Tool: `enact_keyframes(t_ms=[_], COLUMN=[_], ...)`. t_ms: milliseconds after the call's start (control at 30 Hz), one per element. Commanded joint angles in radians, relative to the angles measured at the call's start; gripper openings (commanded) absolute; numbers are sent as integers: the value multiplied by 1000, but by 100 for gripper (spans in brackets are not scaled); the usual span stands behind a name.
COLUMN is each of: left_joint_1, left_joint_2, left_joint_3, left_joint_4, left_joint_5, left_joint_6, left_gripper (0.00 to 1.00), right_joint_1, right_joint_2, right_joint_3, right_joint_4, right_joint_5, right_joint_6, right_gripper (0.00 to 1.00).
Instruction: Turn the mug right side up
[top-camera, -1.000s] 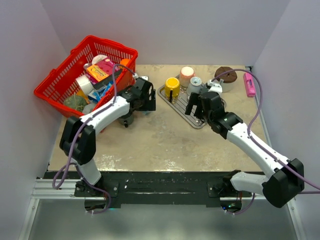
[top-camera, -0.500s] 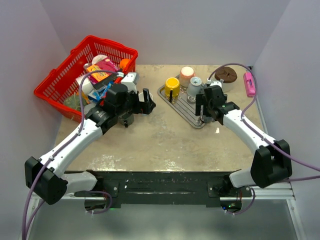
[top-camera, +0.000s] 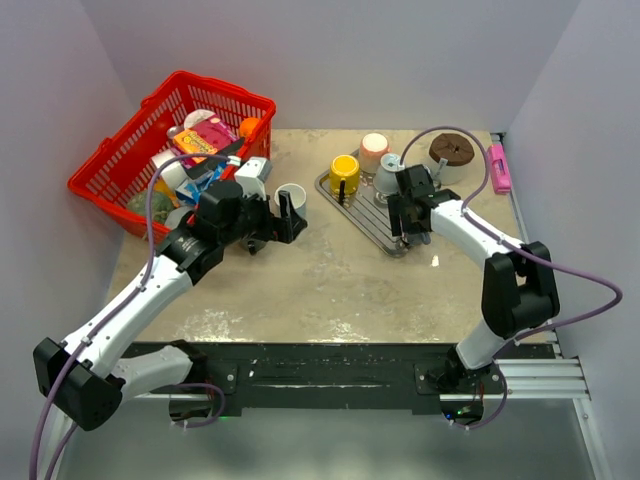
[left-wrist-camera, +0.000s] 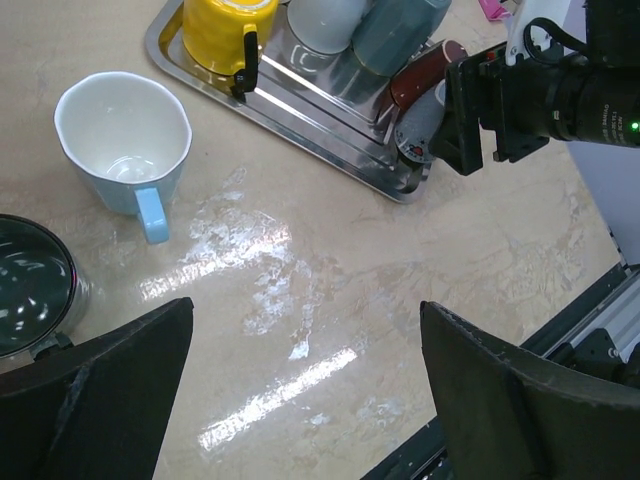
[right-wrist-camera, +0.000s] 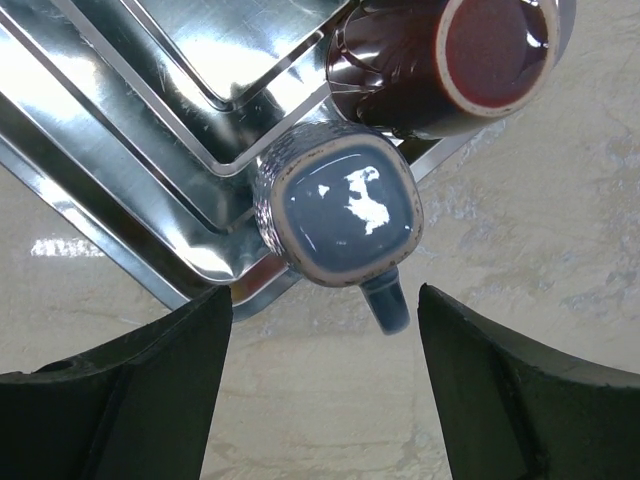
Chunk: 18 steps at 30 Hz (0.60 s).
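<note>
A light blue mug (left-wrist-camera: 125, 140) stands upright on the table with its mouth up, left of the steel tray (left-wrist-camera: 330, 130); it also shows in the top view (top-camera: 290, 197). My left gripper (left-wrist-camera: 305, 400) is open and empty, drawn back near and left of that mug (top-camera: 283, 217). My right gripper (right-wrist-camera: 325, 400) is open and hovers over a blue-grey mug (right-wrist-camera: 337, 205) that sits upside down at the tray's (right-wrist-camera: 150, 130) near corner, handle towards me. A dark brown mug (right-wrist-camera: 450, 60) lies next to it, bottom showing.
A yellow mug (top-camera: 345, 172), a pink-white mug (top-camera: 373, 150) and a grey mug (top-camera: 389, 172) stand on the tray's far side. A red basket (top-camera: 110, 165) of groceries is at the far left. A dark mug (left-wrist-camera: 30, 285) stands by the light blue mug. A brown disc (top-camera: 452, 150) and a pink object (top-camera: 498, 168) lie at the far right.
My left gripper has pulled back from the light blue mug, which now stands free and upright. My right gripper has moved farther over the tray's near corner.
</note>
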Motion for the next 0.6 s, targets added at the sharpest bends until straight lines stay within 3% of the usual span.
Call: enact_keyframes(t_ms=[0,133,300,567], left_joint_1=[6,6,7,6], left_joint_2=[-25,-13,-19,16], left_joint_3=[-29,-22,-29,9], left_joint_4=[2,6,81,63], left_joint_5=[15,11,17,17], left_joint_6=[-2,-19,10,27], left_gripper=[99,99,99,99], right_joint_1=[-9,-17,-17,-17], right_joint_2=[21,47,50,48], right_joint_3=[26,21,24,44], right_joint_4=[16,-4,0,-17], right_joint_5=[-19,-69,-84,-61], right_joint_6=[-40,-19,15,9], right_gripper=[78,75,63,47])
